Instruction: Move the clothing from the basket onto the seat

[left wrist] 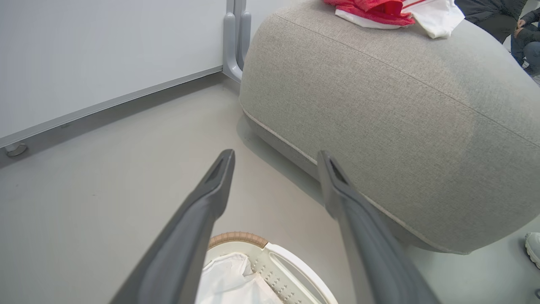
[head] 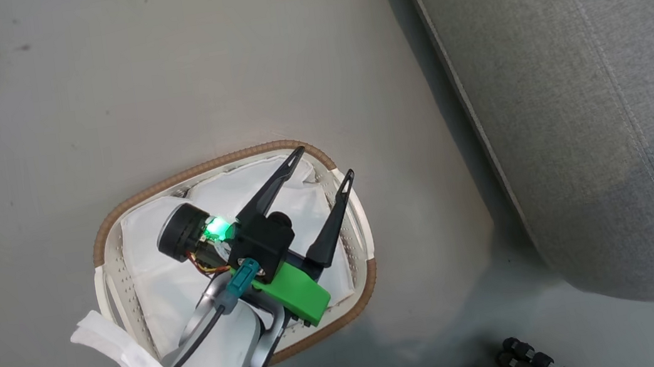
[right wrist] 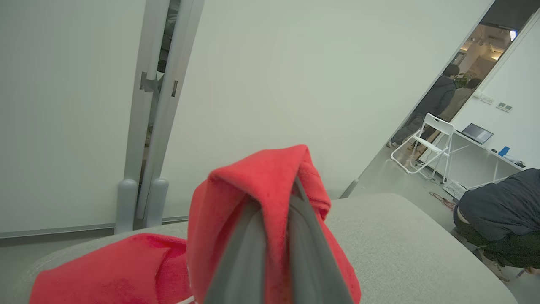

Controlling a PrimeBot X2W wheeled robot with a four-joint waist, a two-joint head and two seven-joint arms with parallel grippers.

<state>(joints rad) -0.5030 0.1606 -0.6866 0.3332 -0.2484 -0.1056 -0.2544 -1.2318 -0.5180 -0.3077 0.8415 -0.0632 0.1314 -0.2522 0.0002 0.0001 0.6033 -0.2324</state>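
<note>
Nearest, the left gripper (head: 325,161) hangs spread wide and empty over the basket (head: 116,214), whose visible inside is white liner (head: 157,281). Farther off, the right gripper (right wrist: 287,198) is pressed together, pinching red clothing (right wrist: 270,177) above the seat (head: 577,112), near its far corner. Judging by this, the release remains.

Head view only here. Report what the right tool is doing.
Observer: The right tool is out of view; a bright red soft fabric garment shows on the large grey fabric seat cushion.
Operator: Report any people near it.
Observer: No person shows beside that cushion.
Operator: Describe what stands behind the cushion.
Observer: What stands there is out of view.
</note>
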